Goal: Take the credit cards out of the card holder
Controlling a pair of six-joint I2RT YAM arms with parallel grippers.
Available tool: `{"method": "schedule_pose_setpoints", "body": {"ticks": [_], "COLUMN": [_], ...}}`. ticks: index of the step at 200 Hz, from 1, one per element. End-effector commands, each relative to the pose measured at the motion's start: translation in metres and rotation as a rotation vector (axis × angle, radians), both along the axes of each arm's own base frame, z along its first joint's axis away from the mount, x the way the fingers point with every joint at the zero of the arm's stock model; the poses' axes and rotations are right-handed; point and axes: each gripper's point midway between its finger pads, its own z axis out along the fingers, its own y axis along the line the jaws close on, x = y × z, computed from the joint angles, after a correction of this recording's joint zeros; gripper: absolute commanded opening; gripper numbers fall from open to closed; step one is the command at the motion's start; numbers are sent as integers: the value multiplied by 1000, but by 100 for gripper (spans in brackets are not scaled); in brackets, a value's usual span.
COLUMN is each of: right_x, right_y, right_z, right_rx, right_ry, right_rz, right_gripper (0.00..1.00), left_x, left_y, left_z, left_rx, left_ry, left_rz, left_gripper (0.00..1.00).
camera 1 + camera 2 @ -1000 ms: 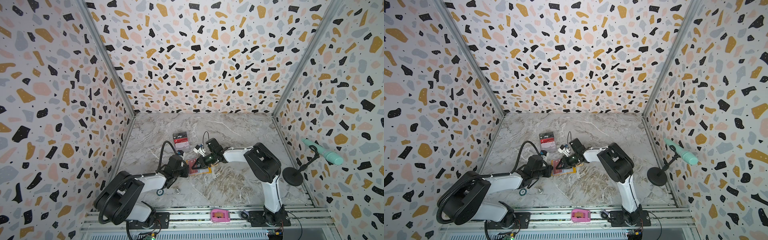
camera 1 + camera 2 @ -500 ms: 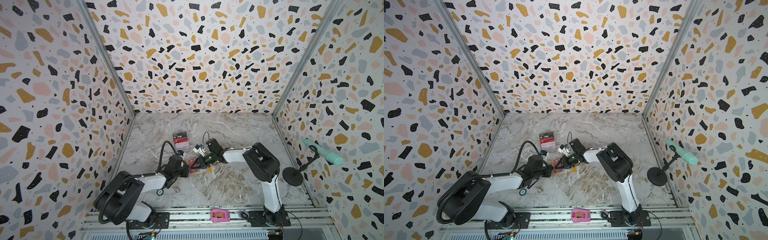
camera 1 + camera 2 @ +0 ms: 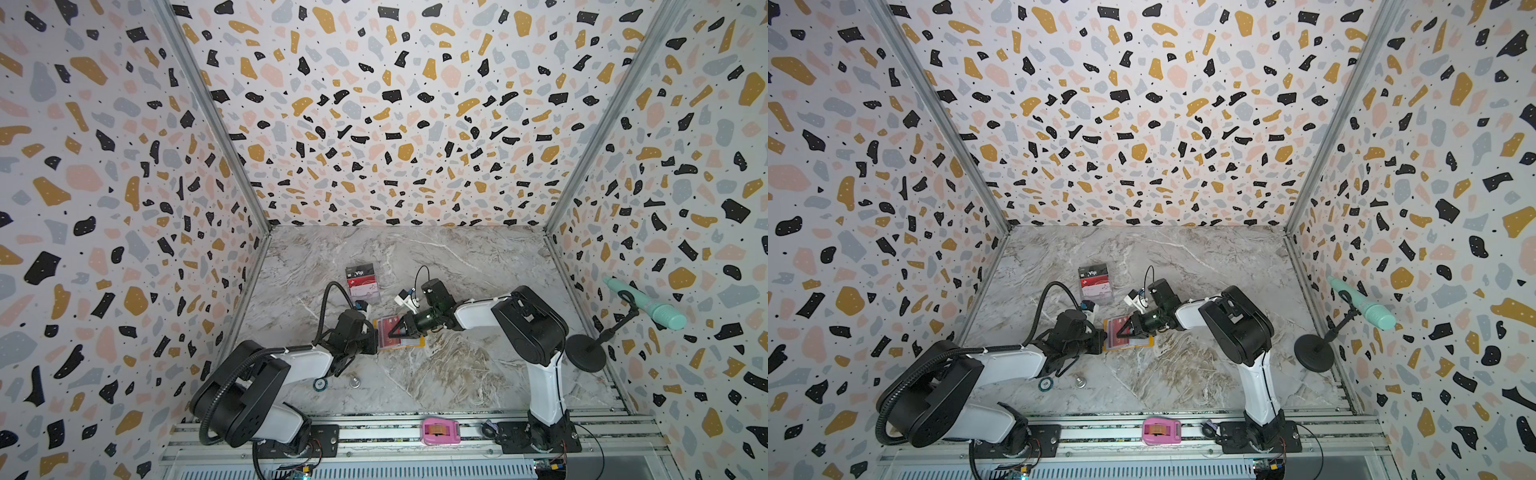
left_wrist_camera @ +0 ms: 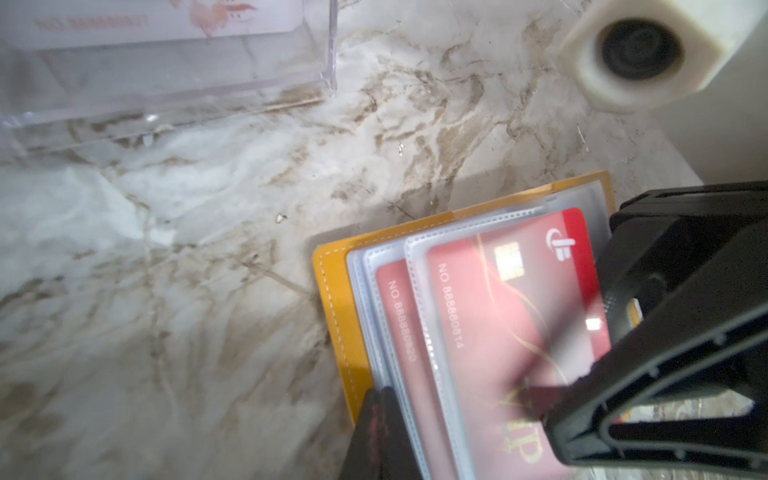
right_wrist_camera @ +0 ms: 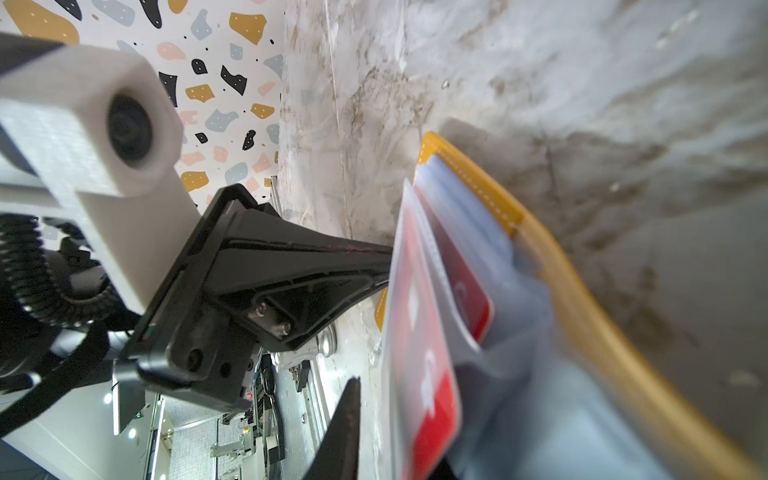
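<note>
The holder (image 3: 419,341) lies open at mid-frame in both top views, and your left claw (image 3: 374,340) is clamped tight on its left edge. That looks like a good anchor. Your right claw (image 3: 390,333) is narrow and straddles the front red card (image 4: 498,324); whether it truly bites, I cannot tell. Draw the card out low and straight through the sleeve's mouth, so the sleeve doesn't lift with it. A second red card (image 4: 395,316) sits in the sleeve behind.

Mind the room: the claws are almost nose to nose. The clear stand (image 3: 363,286) is just above the left claw in frame. A disc (image 3: 320,384) and a bolt (image 3: 354,381) lie lower left, off your line.
</note>
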Motion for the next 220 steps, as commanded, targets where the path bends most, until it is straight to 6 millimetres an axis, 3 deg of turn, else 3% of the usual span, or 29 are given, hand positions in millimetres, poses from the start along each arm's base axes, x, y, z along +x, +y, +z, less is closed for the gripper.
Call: {"method": "schedule_pose_setpoints", "body": {"ticks": [1, 141, 220], "right_x": [2, 10, 16], "right_y": [0, -22, -41], "right_z": [30, 27, 10], "right_rx": [66, 56, -45], "right_ry": [-54, -54, -73], "right_rz": [7, -50, -97], "right_gripper": [18, 12, 8], "left_x": [-21, -20, -21], "left_y": [9, 9, 5], "left_z": [-25, -24, -18], "left_rx": [52, 50, 22], "left_ry": [100, 101, 92], "left_rz": [-10, -6, -15], "left_gripper": [0, 0, 0]}}
